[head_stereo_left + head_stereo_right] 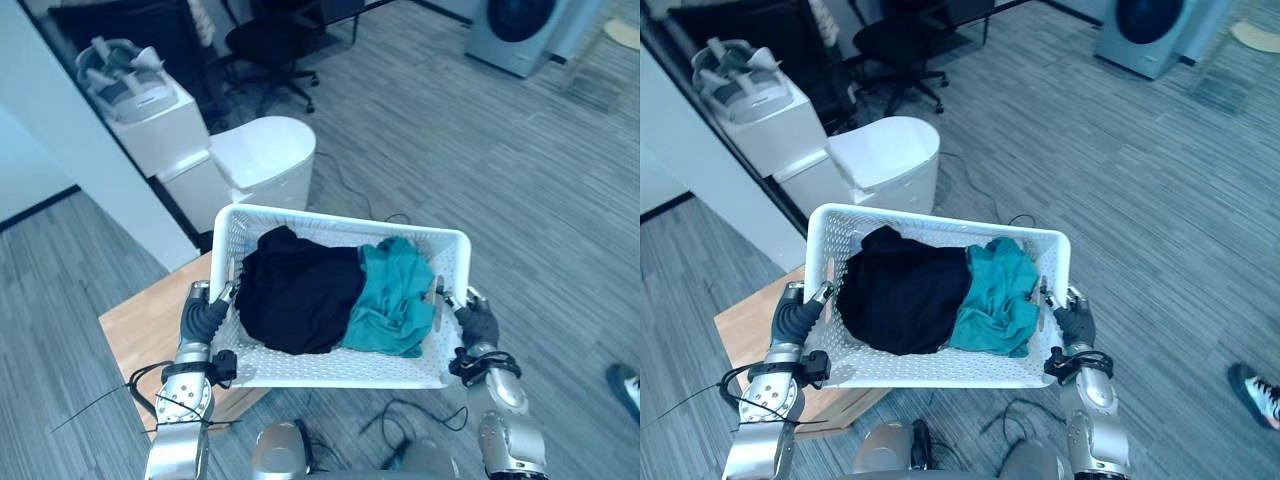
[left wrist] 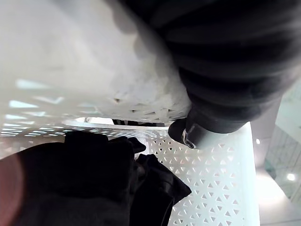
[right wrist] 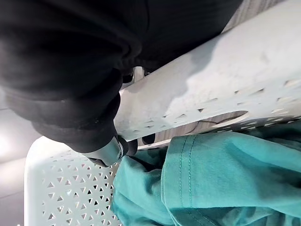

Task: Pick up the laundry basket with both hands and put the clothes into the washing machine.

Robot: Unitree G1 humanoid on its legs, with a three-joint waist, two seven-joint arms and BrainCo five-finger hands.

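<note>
**Left hand** (image 1: 205, 318): at the basket's left short end. Fingers curled over the rim and clamped on it; in the left wrist view a fingertip (image 2: 189, 135) shows inside the perforated wall.

**Low wooden table** (image 1: 135, 325): near left, under and beside the basket's left end. I cannot tell whether the basket touches it.

**Laundry basket** (image 1: 340, 222): white perforated plastic, rectangular, open side up. It is held between both hands, just in front of the robot.
- Axis: the long axis runs left to right from hand to hand, and the long walls face near and far.
- Handling (judged): a stiff shell, likely light, with smooth plastic that could slip. The short ends, at the rim and handle slot, are the sound places to grip. An uneven lift would tip the load.

**Black garment** (image 1: 295, 290): soft and bunched, filling the left and middle of the basket.

**Teal garment** (image 1: 395, 295): soft and crumpled in the right part, touching the black one. Both are limp and will sag and slide when tipped out.

**Right hand** (image 1: 478, 322): at the right short end, fingers hooked over the rim and gripping it. A fingertip (image 3: 112, 151) shows inside, just beside the teal cloth.

**Washing machine** (image 1: 520, 30): far right, well apart from the basket across carpeted floor.
</note>
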